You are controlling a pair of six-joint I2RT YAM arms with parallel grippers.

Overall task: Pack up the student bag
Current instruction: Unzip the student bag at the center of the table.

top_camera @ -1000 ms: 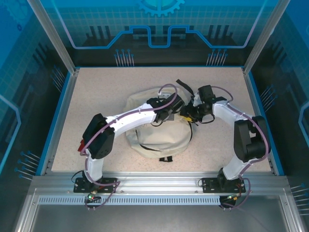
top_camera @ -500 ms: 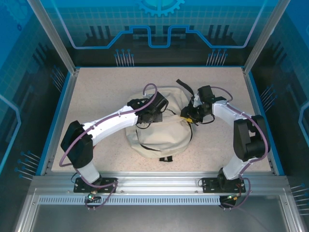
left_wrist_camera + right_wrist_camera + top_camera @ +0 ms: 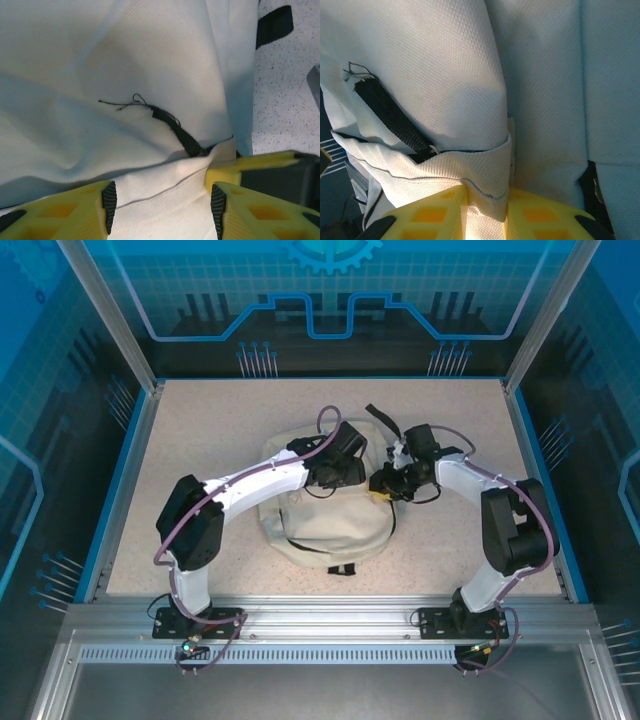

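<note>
A speckled beige table top fills the floor of the blue-walled cell. Near its middle lies the student bag, a soft cream fabric backpack with black straps, slumped flat between the two arms.

From its base at the near left, the white left arm reaches up and rightward over the bag's upper left part. The left gripper sits over the bag's middle. In the left wrist view, its yellow fingers stand apart with loose cream cloth lying in the gap, so the left gripper is open and clamps nothing. Just ahead of it, a frayed black zipper tape runs out of a fold. To the right are a strip of the table and a black strap end.

Further right, the right gripper meets the bag's upper right edge, close beside the left one. In the right wrist view, the right gripper is closed on a folded band of the bag's cloth, pinched between its yellow fingers. A loose black strap trails onto the table beyond it. The white right arm bends back to its base at the near right.
</note>
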